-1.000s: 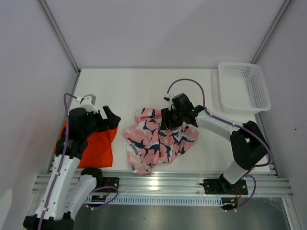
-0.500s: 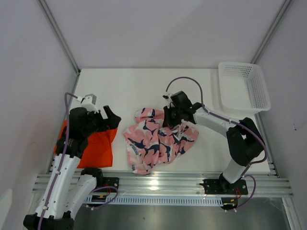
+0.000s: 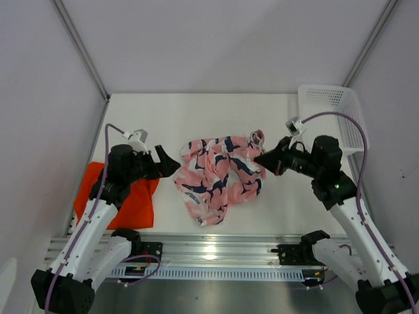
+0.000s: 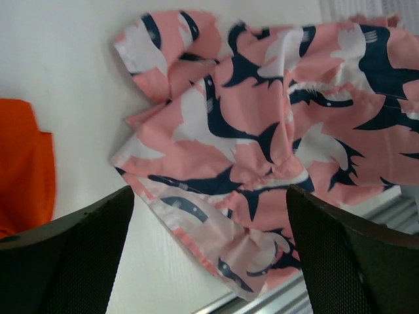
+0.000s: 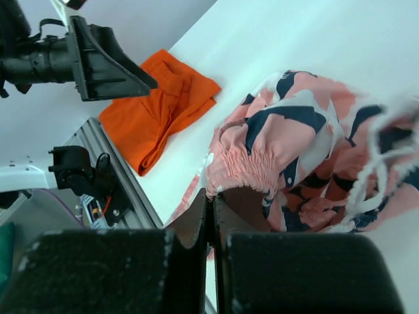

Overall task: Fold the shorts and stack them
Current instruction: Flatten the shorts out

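The pink shorts [image 3: 219, 173] with the navy-and-white print lie crumpled mid-table, their right edge drawn up toward my right gripper [image 3: 260, 159]. That gripper [image 5: 211, 204] is shut on the gathered elastic waistband of the pink shorts [image 5: 294, 137]. The orange shorts [image 3: 127, 196] lie folded flat at the near left, also seen as the orange shorts [image 5: 157, 111] and the orange shorts [image 4: 23, 170]. My left gripper [image 3: 171, 163] is open just left of the pink shorts, above the table. Its fingers [image 4: 78, 255] frame the near-left corner of the pink shorts [image 4: 262, 124] without touching them.
A white mesh basket [image 3: 357, 127] stands at the back right corner. The aluminium rail [image 3: 216, 252] runs along the near table edge, close to the pink shorts' hem. Grey walls close in the left, back and right sides.
My right gripper closed on the pink shorts' waistband and swung back to the right, dragging the fabric rightward. The left arm reached forward and right toward the shorts, uncovering more of the orange pair.
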